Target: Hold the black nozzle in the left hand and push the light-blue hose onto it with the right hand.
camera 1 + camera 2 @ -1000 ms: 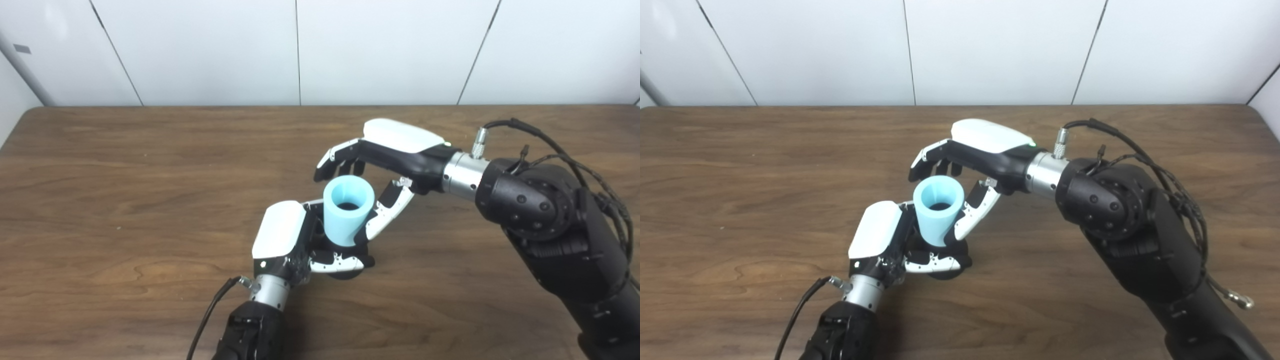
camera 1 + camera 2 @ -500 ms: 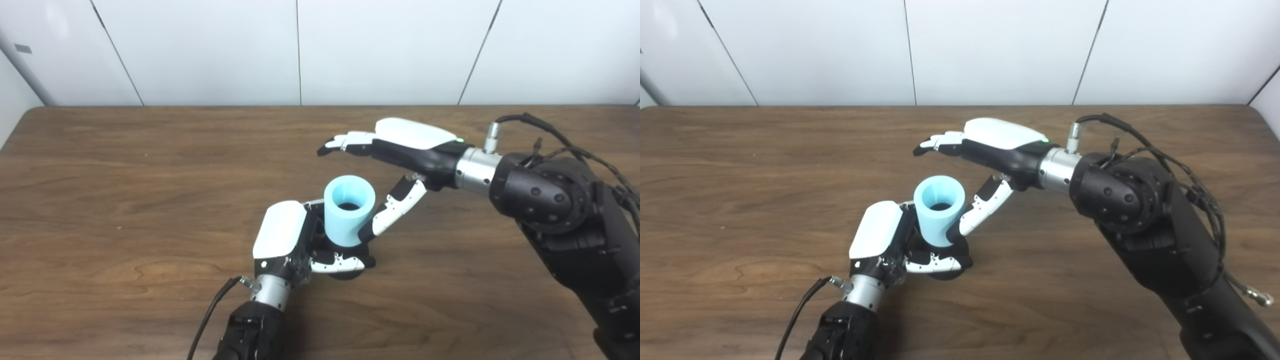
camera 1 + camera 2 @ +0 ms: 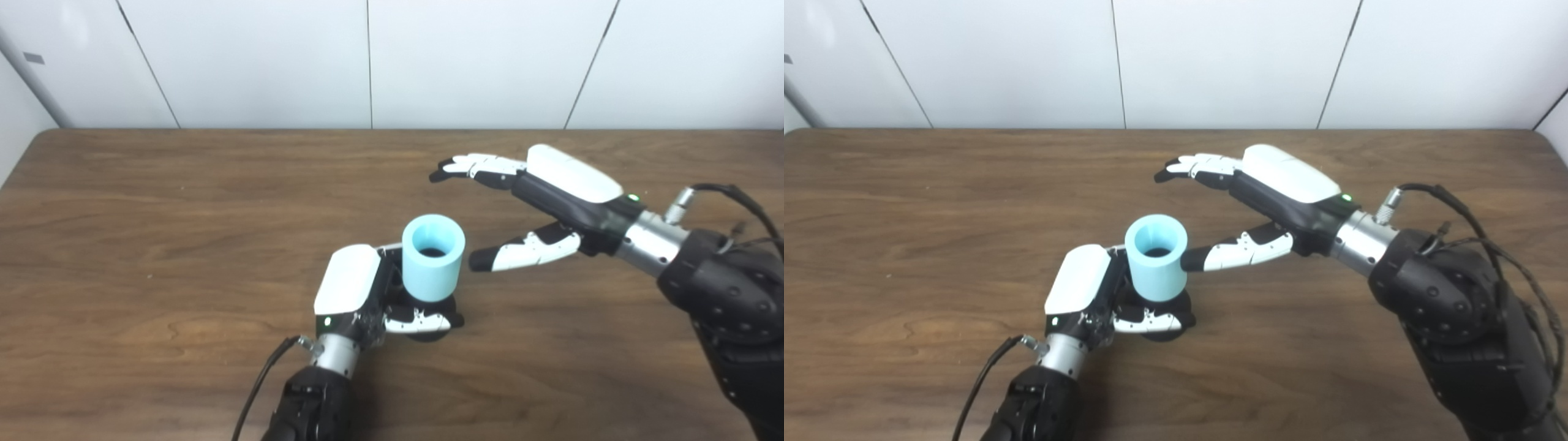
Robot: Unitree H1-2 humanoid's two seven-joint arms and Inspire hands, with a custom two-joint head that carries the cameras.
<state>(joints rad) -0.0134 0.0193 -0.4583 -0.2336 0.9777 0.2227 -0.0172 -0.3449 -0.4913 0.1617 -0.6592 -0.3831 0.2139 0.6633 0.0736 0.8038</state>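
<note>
A short, light-blue cylindrical hose piece (image 3: pixel 433 257) is seen standing upright, its open end facing up, seated over a black round-based nozzle (image 3: pixel 432 327) of which only the dark lower part shows beneath it. The nozzle is clasped by the left hand (image 3: pixel 367 294), whose fingers are curled closed around the black base, with the thumb (image 3: pixel 422 321) wrapped across its front; the base appears to rest on, or just above, the brown wooden worktop (image 3: pixel 153 245). This hold is judged to serve as an anchor, so that the nozzle stays fixed and vertical while the hose is pressed down.

The right hand (image 3: pixel 539 202) is spread wide and holds nothing. Its fingers (image 3: pixel 471 166) are stretched out flat, pointing toward 9 o'clock, and its thumb (image 3: pixel 520 254) is extended separately below them. The hose lies at about 8 o'clock from this hand. In the left eye view a clear gap is seen between thumb tip and hose wall; in the right eye view the two overlap, so contact cannot be ruled out entirely, though apart seems likelier.

Since the hose already sits on the nozzle with the right hand released, the pushing step is judged to be still to come. How deep the hose is seated cannot be told.
</note>
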